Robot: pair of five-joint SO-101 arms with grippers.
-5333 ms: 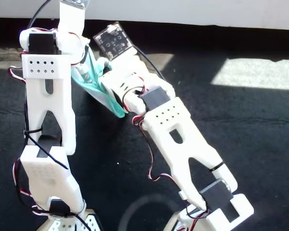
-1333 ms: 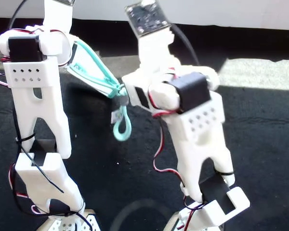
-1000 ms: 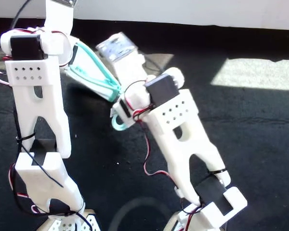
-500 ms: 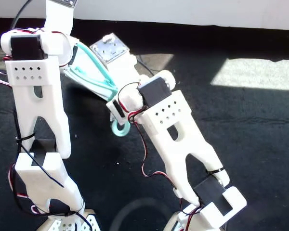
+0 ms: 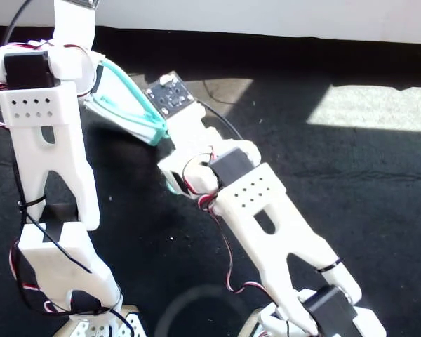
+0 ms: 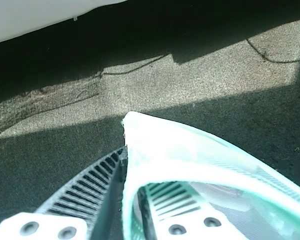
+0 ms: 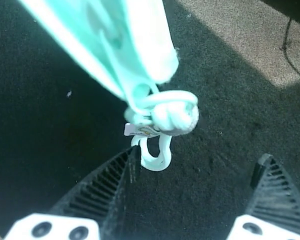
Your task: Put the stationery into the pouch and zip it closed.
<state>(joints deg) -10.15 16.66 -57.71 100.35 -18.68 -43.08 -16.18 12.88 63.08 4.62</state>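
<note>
The teal mesh pouch [image 5: 123,102] hangs in the air, held at one end by my left gripper [image 6: 132,170], which is shut on its edge. In the left wrist view the pouch [image 6: 200,160] spreads out over the ribbed fingers [image 6: 90,190]. From the pouch's [image 7: 115,45] lower corner dangle a knotted teal cord and loop [image 7: 162,125]. My right gripper [image 7: 199,156] is open just below that loop, one finger [image 7: 110,190] close beside it and the other well clear. In the high view the right arm covers its own gripper, and a bit of the teal cord [image 5: 170,184] shows beside it.
A dark mat [image 5: 365,182] covers the table, with sunlit patches [image 5: 372,105] at the back right. A white wall [image 5: 266,14] runs along the far edge. Thin black cables [image 6: 270,52] lie on the mat behind the arms.
The right arm shifted a little, so its gripper now sits under the pouch's corner with the cord hanging free. The left arm shifted slightly left with the pouch.
</note>
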